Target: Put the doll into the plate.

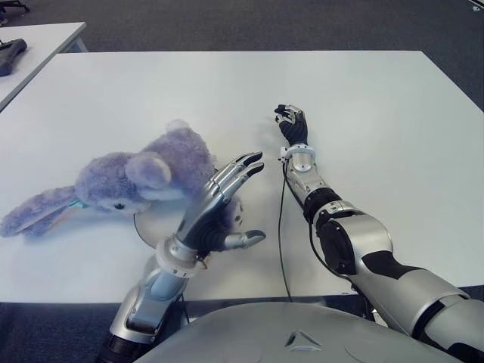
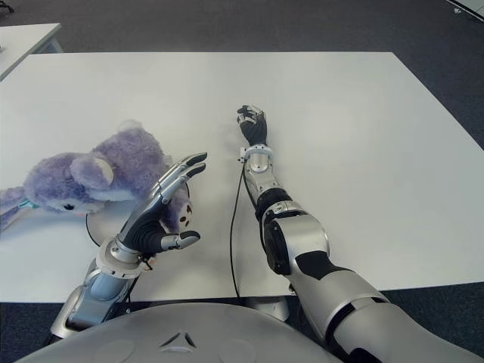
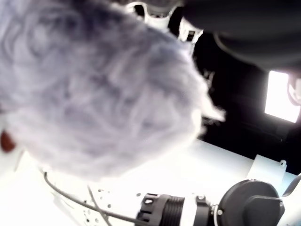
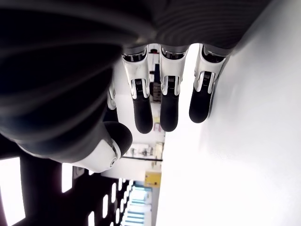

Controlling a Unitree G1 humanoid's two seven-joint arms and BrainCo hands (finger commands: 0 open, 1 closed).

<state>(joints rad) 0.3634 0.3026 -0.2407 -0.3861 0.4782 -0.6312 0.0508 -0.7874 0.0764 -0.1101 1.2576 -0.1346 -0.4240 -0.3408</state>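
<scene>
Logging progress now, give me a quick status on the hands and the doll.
Left hand open beside the doll, holding nothing. Right hand idle, farther out on the table. Doll lies across the plate. Nothing in the way.

I can read no text, label, brand, number or sign anywhere: nothing on the doll (image 1: 144,174), nothing on the white table (image 1: 363,106), and nothing on my left hand (image 1: 215,208) or my right hand (image 1: 291,125).
</scene>
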